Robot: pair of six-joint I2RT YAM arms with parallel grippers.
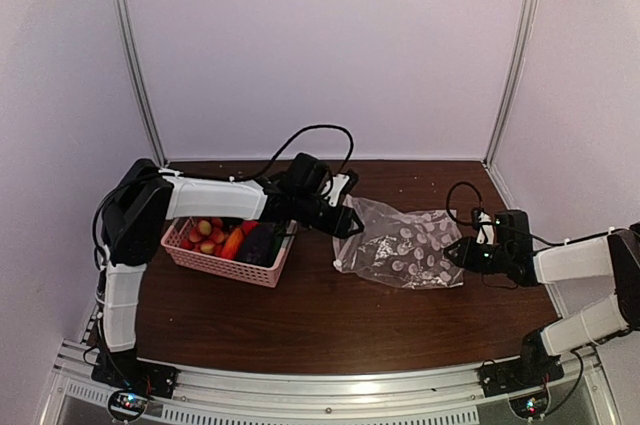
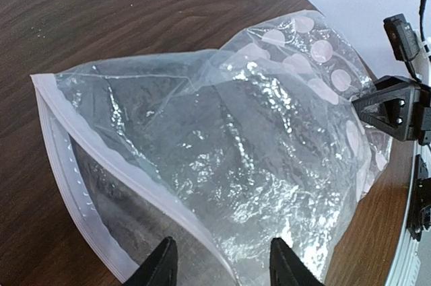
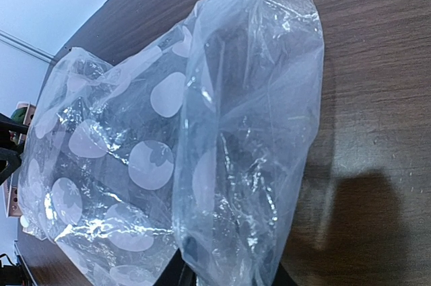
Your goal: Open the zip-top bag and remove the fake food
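Observation:
The zip-top bag (image 1: 400, 245) lies crumpled on the brown table, right of centre, and looks empty. In the left wrist view its mouth gapes, with the white zip strip (image 2: 101, 145) along the lip. My left gripper (image 1: 345, 223) is open at the bag's left end, and its jaws (image 2: 223, 264) straddle the upper lip. My right gripper (image 1: 458, 253) is at the bag's right end. Its fingers (image 3: 229, 276) stand apart, mostly hidden by the plastic (image 3: 222, 131) lying between them. The fake food (image 1: 215, 235) sits in the pink basket: red berries, an orange carrot and a dark eggplant.
The pink perforated basket (image 1: 215, 263) stands on the table at the left, under my left forearm. White walls with metal posts close in the back and sides. A metal rail runs along the near edge. The right gripper (image 2: 397, 108) shows beyond the bag in the left wrist view.

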